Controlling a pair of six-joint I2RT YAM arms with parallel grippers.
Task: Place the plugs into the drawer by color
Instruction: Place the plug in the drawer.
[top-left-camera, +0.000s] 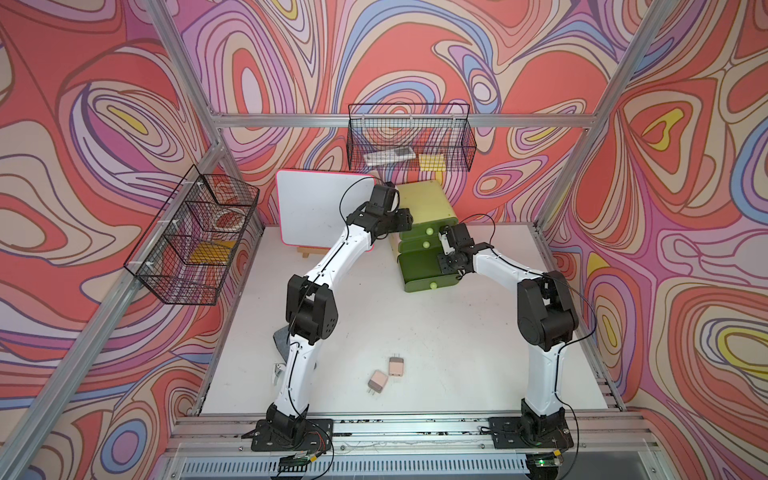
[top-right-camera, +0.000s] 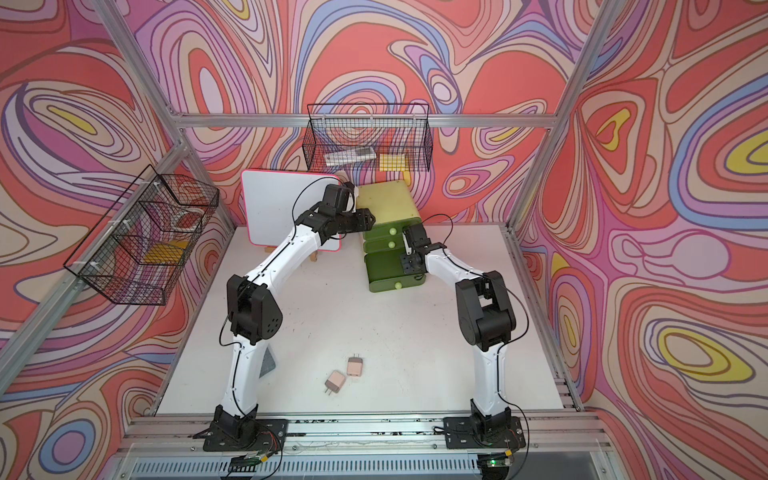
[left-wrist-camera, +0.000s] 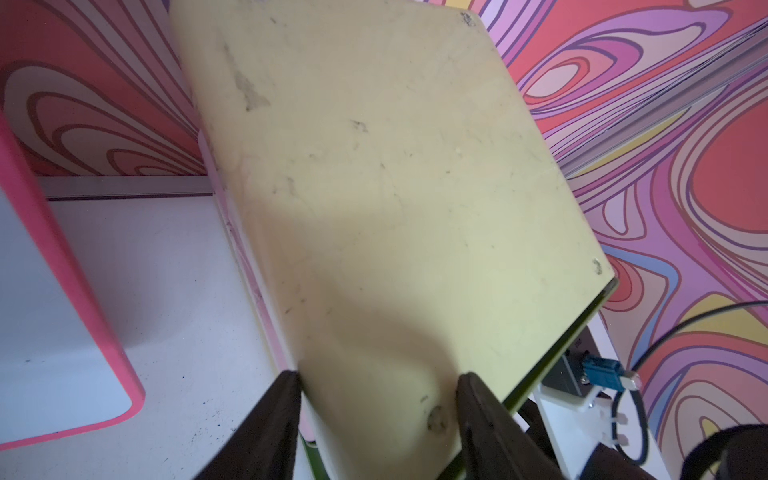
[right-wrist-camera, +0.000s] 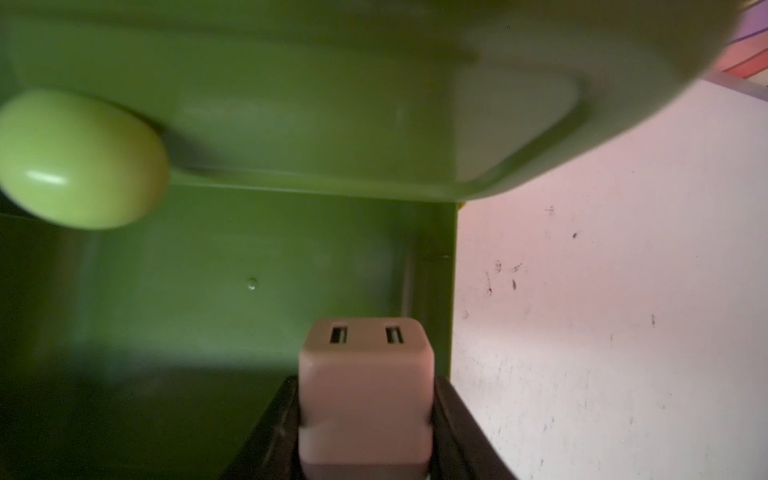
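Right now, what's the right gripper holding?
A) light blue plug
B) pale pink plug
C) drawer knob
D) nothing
B: in the right wrist view a pale pink plug sits clamped between the fingers of the right gripper, over the open bottom drawer.

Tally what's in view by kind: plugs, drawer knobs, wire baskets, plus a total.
Plugs: 3, all pink, two on the table, one in the right gripper
Drawer knobs: 3
Wire baskets: 2
Total: 8
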